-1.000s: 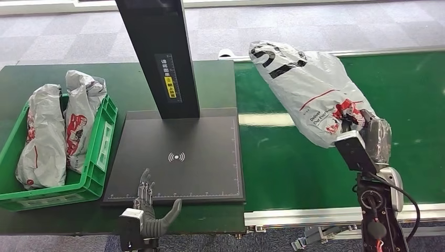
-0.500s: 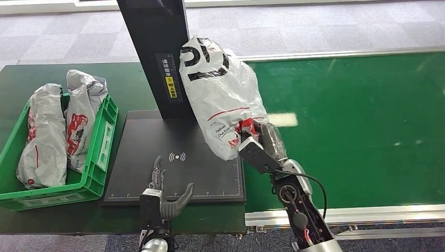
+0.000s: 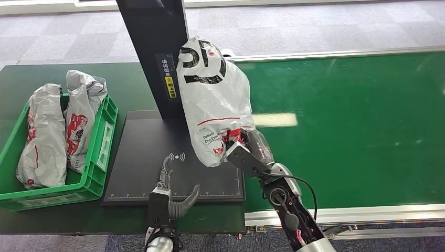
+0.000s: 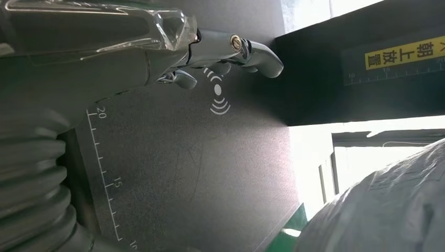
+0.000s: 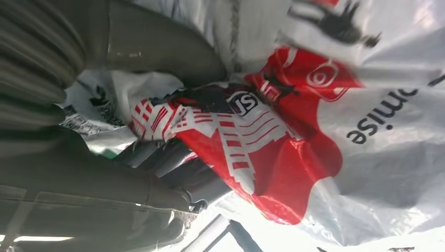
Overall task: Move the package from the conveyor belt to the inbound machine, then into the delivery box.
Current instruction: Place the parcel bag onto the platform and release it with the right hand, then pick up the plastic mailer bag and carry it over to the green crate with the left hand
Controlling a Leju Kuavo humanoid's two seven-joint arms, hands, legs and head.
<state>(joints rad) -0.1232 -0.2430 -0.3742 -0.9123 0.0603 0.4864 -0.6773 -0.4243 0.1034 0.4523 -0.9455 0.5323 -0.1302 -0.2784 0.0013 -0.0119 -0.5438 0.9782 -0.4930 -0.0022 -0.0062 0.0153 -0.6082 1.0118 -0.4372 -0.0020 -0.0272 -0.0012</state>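
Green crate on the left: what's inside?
The green crate holds two grey-white packages with red print, standing side by side and poking above the rim. The crate floor and anything beneath them is covered.

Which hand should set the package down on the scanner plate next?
Right. The right hand grips the package above the black plate. The left hand hovers open at the plate's near edge, holding nothing.

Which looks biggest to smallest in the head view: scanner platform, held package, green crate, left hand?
1. Scanner platform
2. Held package, raised nearer the camera, so apparent size is unsure
3. Green crate, close to the package
4. Left hand
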